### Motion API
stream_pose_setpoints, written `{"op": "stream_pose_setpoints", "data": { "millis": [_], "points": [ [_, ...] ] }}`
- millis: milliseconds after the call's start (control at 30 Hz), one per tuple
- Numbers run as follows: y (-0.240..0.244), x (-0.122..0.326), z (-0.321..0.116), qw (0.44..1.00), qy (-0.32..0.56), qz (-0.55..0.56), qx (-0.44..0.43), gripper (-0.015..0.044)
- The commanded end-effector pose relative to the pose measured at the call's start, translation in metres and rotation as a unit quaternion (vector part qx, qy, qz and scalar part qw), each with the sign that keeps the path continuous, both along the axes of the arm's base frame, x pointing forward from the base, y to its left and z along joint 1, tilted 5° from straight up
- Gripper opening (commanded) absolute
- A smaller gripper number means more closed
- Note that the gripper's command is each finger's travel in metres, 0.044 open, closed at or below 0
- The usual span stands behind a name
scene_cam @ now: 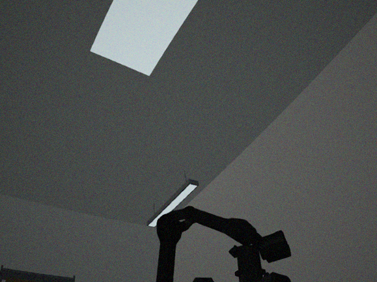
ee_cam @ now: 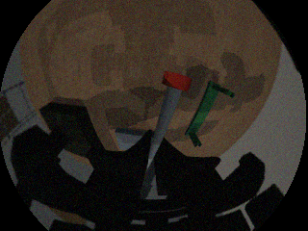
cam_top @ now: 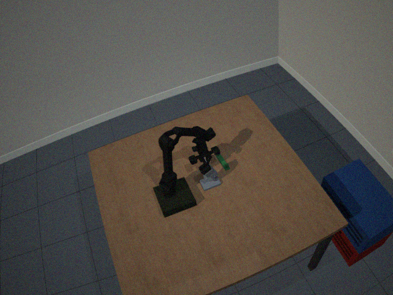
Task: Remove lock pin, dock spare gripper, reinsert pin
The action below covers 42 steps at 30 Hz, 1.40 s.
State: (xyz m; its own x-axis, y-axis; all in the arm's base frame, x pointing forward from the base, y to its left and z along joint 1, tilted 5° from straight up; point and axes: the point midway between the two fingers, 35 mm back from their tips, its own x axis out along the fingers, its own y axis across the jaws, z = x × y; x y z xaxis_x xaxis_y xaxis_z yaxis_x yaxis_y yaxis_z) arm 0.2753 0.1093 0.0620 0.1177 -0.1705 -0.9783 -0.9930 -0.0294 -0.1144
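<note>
The grey lock pin [ee_cam: 166,115] with red head is grasped by the end effector [cam_top: 207,162] [ee_cam: 152,133] near the light mount [cam_top: 210,184]. A green bracket [cam_top: 223,161] [ee_cam: 204,108] is placed beside them on the desk [cam_top: 253,216] [ee_cam: 140,29].

Top view: set high and well back, facing obliquely down on the whole surface [cam_top: 241,222]. Exterior view: set low, facing steeply up past the arm [cam_top: 167,158] [scene_cam: 166,265] to the ceiling [scene_cam: 80,127]. Wrist view: close behind the end effector [cam_top: 204,161] [ee_cam: 151,140], facing the surface [ee_cam: 140,38]. Top and exterior share the arm.
</note>
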Motion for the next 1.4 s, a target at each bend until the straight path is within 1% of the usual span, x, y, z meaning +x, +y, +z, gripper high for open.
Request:
{"op": "stream_pose_setpoints", "data": {
  "millis": [0, 1367],
  "points": [
    [-0.003, -0.002, -0.002, 1.0, 0.001, 0.002, -0.004, 0.0],
    [-0.025, 0.001, -0.003, 1.0, -0.01, 0.002, -0.003, 0.0]
  ]
}}
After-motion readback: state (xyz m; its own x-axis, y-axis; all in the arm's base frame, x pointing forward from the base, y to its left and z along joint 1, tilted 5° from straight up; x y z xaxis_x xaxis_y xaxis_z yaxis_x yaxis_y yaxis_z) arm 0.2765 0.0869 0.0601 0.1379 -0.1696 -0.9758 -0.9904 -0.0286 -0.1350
